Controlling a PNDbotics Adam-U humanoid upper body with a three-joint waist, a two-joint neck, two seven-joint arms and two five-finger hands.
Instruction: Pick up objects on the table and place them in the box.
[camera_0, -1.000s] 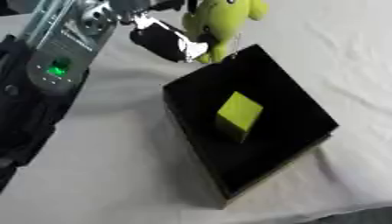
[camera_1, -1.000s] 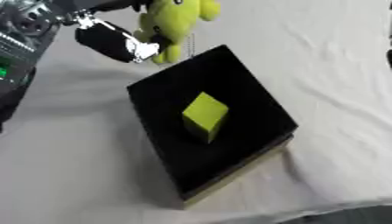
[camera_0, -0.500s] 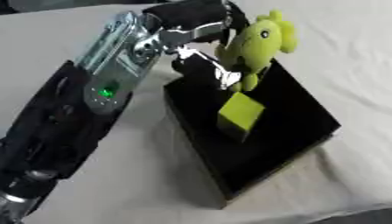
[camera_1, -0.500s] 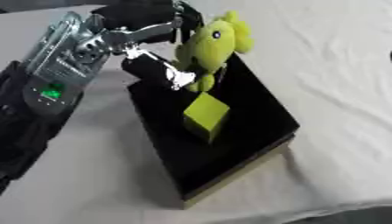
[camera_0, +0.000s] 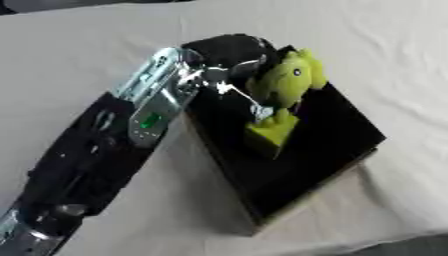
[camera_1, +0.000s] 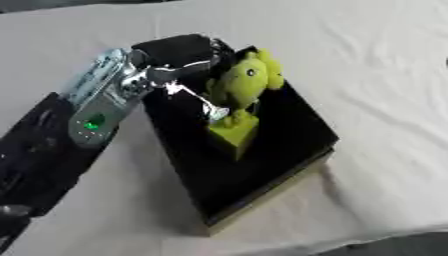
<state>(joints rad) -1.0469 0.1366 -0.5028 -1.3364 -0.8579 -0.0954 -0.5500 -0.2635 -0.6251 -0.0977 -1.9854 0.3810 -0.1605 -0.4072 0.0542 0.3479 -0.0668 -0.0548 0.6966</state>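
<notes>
While your left hand (camera_0: 234, 54) grips the green plush toy (camera_0: 284, 82) over the black box (camera_0: 341, 132), touching the yellow-green block (camera_0: 266, 136) inside, lower it beside that block, clear of the rim, before you uncurl your fingers.

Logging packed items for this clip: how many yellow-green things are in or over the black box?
2. A green plush toy, held by the left robot hand over the black box, and a yellow-green block inside it, just below the toy. The arm may hide others.
</notes>
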